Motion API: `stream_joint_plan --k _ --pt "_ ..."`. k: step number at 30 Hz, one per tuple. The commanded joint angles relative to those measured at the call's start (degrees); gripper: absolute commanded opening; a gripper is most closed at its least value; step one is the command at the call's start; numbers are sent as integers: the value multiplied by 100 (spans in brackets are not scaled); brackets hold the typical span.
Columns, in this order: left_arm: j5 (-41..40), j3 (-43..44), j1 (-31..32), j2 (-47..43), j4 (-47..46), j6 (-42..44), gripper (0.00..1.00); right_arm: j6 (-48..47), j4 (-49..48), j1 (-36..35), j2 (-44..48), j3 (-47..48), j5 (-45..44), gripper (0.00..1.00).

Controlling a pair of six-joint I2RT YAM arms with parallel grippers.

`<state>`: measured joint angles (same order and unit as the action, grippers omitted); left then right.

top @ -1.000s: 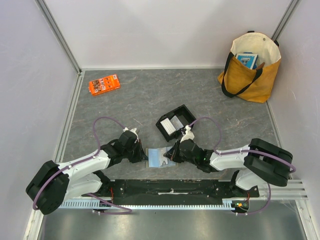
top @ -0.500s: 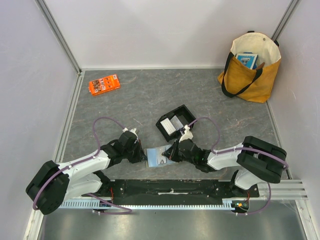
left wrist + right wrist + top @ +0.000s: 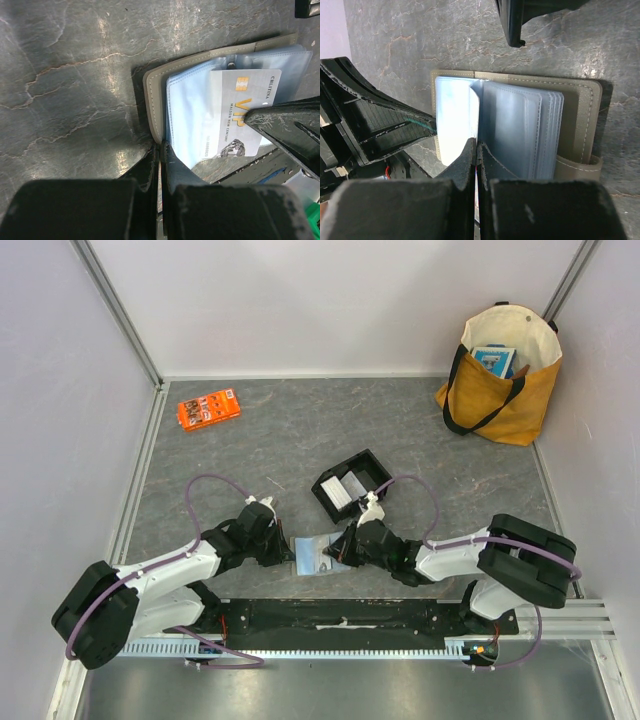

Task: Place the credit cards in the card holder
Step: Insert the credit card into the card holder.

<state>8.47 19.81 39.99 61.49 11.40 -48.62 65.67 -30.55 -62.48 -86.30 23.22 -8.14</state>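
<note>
A pale plastic credit card [image 3: 232, 112] lies on the taupe-grey wallet-like card holder [image 3: 316, 556], between the left gripper [image 3: 287, 552] and right gripper [image 3: 342, 550]. A black plastic tray [image 3: 320, 492] sits just behind.

The right gripper [image 3: 340, 546] nudged its card [image 3: 235, 120] a touch left across the holder [image 3: 312, 558]. Its elbow [image 3: 527, 562] swung inward with it, slightly.
</note>
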Motion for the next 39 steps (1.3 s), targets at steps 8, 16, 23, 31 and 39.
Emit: stream_joint_plan --k 8,16,23,31,39 --pt "-82 -12 18 -32 -120 -121 2 -107 127 -98 -853 463 717 0" --pt "-100 -21 18 -59 -112 -113 2 -493 1418 -98 -11 587 -125 35" --pt "-82 14 18 -67 -85 -77 2 -915 2166 -98 290 973 -390 54" --pt "-56 31 35 -85 -85 -69 2 -942 1939 -168 -202 1211 49 54" --pt "-38 31 18 -94 -85 -77 2 -959 1675 -335 -466 1492 243 52"
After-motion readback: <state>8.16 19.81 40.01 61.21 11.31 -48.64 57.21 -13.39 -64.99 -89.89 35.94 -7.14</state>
